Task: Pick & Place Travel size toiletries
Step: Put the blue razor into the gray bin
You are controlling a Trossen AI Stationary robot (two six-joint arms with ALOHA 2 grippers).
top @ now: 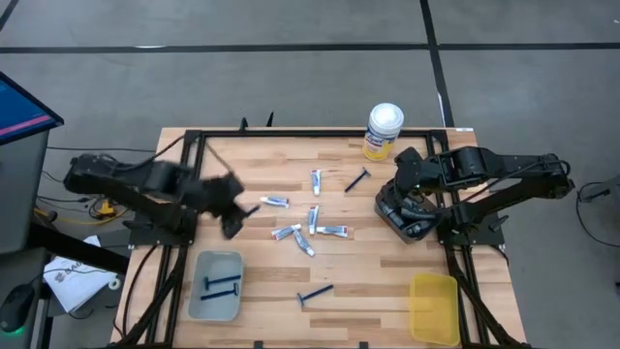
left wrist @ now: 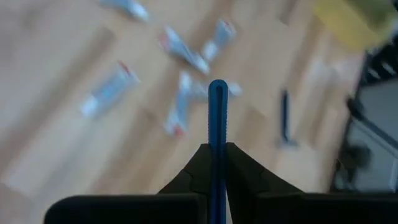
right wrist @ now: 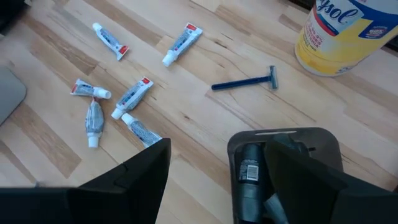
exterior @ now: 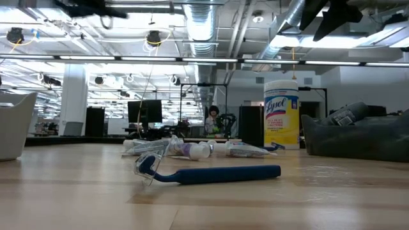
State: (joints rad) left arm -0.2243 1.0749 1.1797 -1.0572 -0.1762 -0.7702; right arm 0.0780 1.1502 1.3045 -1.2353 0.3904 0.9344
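Note:
My left gripper (left wrist: 217, 163) hovers above the table's left half (top: 235, 206), shut on a thin dark-blue razor (left wrist: 217, 112). Several small white tubes (top: 313, 218) lie flat in the middle of the table, also seen in the right wrist view (right wrist: 132, 96). One loose razor (top: 356, 180) lies near the canister, another (top: 315, 294) near the near edge, and two lie in the grey tray (top: 221, 283). My right gripper (right wrist: 211, 186) is open above the dark tray (top: 407, 215), which holds dark grey containers (right wrist: 250, 174). My left gripper pinches the razor's handle (left wrist: 217, 149) between its two fingers (left wrist: 244, 177). The handle runs along the fingers and sticks out past their tips. The razor is lifted clear of the table; which end sits in the hold is hidden by the fingers.
A tall yellow canister with a white lid (top: 385, 131) stands at the far edge. The grey tray (top: 199, 301) sits near-left, the yellow tray (top: 434, 308) near-right. Black frame rails (top: 184, 174) run along the table's sides. Bare wood lies between the near trays.

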